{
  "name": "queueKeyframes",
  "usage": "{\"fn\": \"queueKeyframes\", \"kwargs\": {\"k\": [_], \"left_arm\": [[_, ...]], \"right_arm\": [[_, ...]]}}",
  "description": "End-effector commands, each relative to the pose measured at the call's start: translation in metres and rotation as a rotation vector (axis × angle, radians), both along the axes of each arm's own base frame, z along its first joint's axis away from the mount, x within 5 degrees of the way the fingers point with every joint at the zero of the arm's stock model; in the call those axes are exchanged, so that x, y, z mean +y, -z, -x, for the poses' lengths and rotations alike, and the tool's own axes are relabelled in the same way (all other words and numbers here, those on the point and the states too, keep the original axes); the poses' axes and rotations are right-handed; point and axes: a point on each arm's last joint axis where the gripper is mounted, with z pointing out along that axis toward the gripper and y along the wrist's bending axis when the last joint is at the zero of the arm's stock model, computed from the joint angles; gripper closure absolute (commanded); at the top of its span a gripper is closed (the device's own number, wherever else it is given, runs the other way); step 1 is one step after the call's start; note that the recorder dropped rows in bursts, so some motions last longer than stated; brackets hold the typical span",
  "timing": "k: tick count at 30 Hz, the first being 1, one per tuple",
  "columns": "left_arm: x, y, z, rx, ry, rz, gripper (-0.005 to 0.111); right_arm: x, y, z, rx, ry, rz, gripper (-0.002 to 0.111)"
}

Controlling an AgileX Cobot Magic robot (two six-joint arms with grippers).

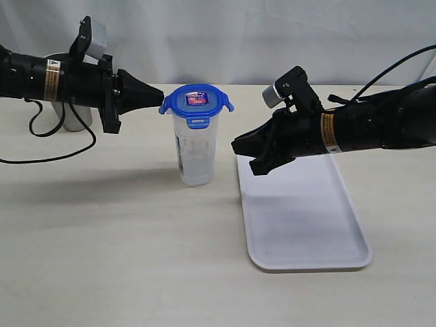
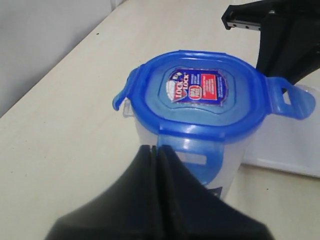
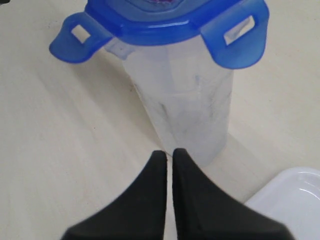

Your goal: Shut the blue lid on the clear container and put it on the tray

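Two black pincers are both clenched, their jaws pressed together to a point. The left gripper (image 1: 160, 102) reaches in level from the left, and its tip is at one side flap of the small bright blue plastic lid (image 1: 196, 102); whether it truly touches cannot be told. The right gripper (image 1: 235, 145) hangs lower, near the container on its right side but apart from it, and points at its wall.

The blue lid sits on top of the tall narrow clear plastic container (image 1: 196, 153). In the right wrist view two flaps of the lid (image 3: 165, 20) stick outward, while in the exterior view the front flap hangs down. The container wall (image 3: 185, 110) is hazy and see-through, with a printed label on one side.

The container stands upright on the pale beige tabletop (image 1: 102, 259), just beside the left edge of the flat white rectangular plastic tray (image 1: 306, 218), not on it. The right arm passes above the far part of the tray. Wide tabletop lies in front of the container and to its left.
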Motion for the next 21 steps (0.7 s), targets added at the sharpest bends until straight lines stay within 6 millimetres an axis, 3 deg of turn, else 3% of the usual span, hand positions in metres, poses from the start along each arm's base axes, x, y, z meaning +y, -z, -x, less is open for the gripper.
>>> {"fn": "queueKeyframes", "kwargs": {"k": [1, 7, 21], "left_arm": [[0.0016, -0.0047, -0.0010, 0.000, -0.016, 0.008, 0.107], [0.0048, -0.0058, -0.0110, -0.005, -0.139, 0.021, 0.107], [-0.0032, 0.0007, -0.0065, 0.011, -0.085, 0.020, 0.107]], "right_arm": [[0.0005, -0.0006, -0.0001, -0.004, -0.008, 0.001, 0.104], [0.0005, -0.0006, -0.0001, -0.004, -0.008, 0.001, 0.104], [0.0005, -0.0003, 0.0002, -0.004, -0.013, 0.005, 0.104]]}}
